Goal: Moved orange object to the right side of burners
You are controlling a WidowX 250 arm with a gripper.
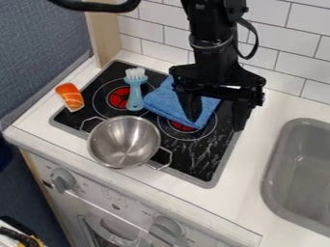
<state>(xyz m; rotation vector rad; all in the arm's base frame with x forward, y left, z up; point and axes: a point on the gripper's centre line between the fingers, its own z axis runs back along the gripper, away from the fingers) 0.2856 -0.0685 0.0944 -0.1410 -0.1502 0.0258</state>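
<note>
White tiles [172, 39] line the wall behind the white counter [263, 169]; a blue-grey textured wall [38, 53] rises at left, beside a pale wooden panel [103, 34].

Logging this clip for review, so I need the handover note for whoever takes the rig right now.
Gripper: open, holding nothing, at the right part of the stove top.
Orange object: left of the burners.
Done: object not yet on the right side.
Left: grasp it, carry it across, set it down right of the burners.
</note>
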